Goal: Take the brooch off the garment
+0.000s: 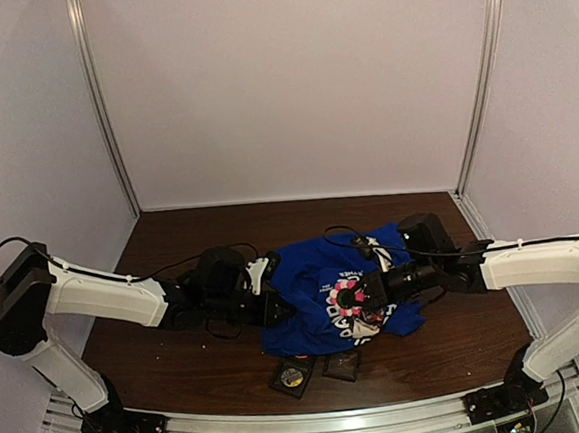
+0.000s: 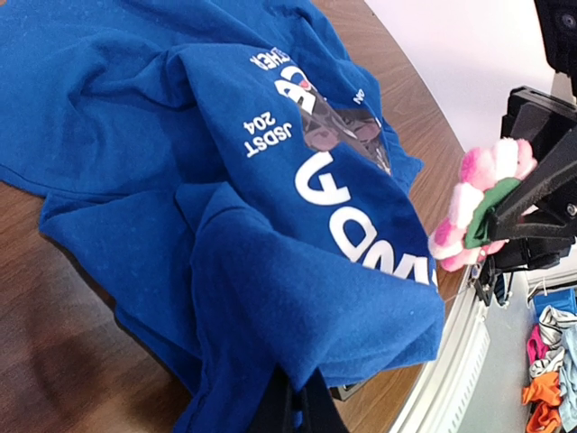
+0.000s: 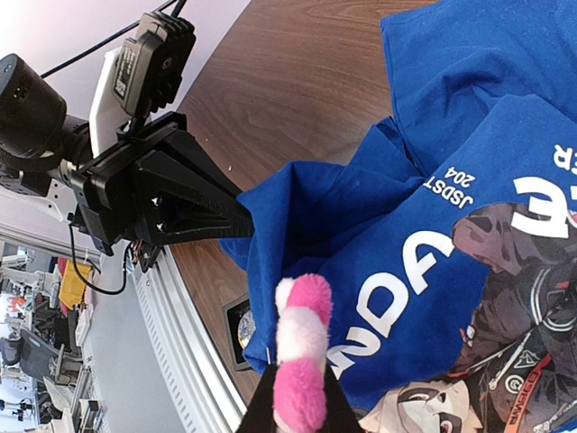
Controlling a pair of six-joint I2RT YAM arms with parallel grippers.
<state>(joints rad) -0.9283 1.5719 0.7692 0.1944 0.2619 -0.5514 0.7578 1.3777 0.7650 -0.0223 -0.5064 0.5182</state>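
The royal-blue T-shirt lies crumpled mid-table, its white lettering and dark print facing up. My left gripper is shut on a fold of its near-left edge and lifts it; its dark fingers show under the cloth. The brooch, a fuzzy pink-and-white flower with a green back, is pinched in my right gripper, which is shut on it at the shirt's front edge. The brooch sits right beside the cloth; I cannot tell whether its pin is still in it.
Two small dark square items lie on the brown table just in front of the shirt; one shows a shiny round face. A metal rail runs along the near edge. White walls close the sides and back.
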